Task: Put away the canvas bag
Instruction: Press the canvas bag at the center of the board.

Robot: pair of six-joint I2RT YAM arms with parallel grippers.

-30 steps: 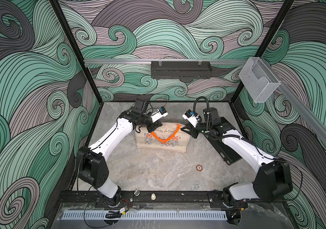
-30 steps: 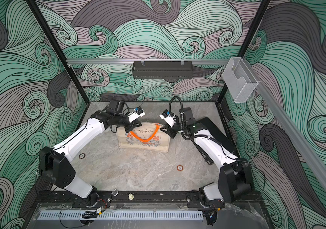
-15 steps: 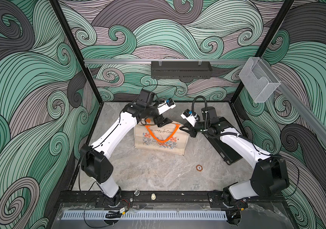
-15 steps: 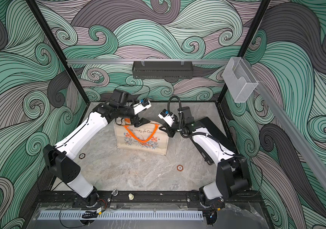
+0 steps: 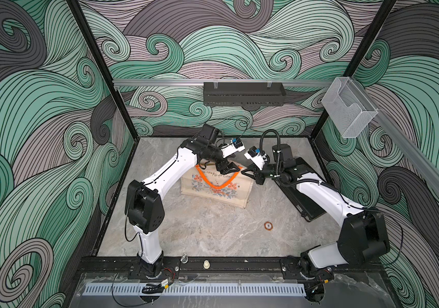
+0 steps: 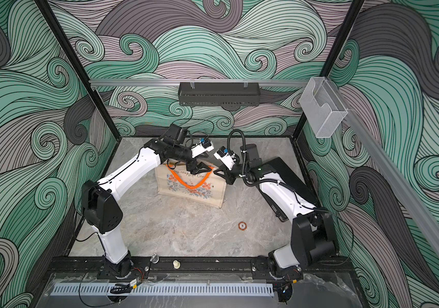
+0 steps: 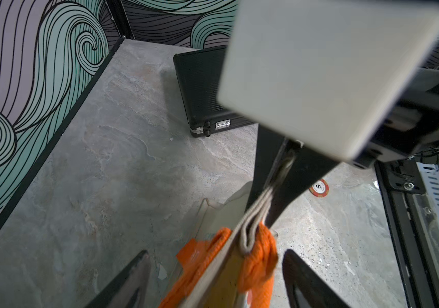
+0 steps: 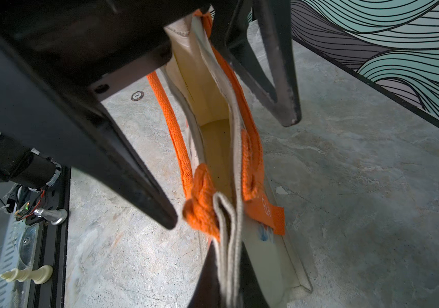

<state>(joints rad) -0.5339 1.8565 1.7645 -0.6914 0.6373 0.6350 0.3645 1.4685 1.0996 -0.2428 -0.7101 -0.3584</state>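
The beige canvas bag with orange rope handles stands upright on the marble table, mouth up. My left gripper is open and straddles the bag's top rim and an orange handle knot, one finger on each side, not touching it. My right gripper is shut on the bag's folded rim at its right end. The right wrist view looks into the narrow bag mouth, with the left gripper's fingers on either side of it.
A flat black case lies under my right arm. A poker chip lies on the table in front. A chess piece stands on the front rail. A black shelf and a clear bin hang on the walls.
My left gripper has let go of the bag's left top, opened, and moved right along the rim toward my right gripper. The right gripper has kept its grip.
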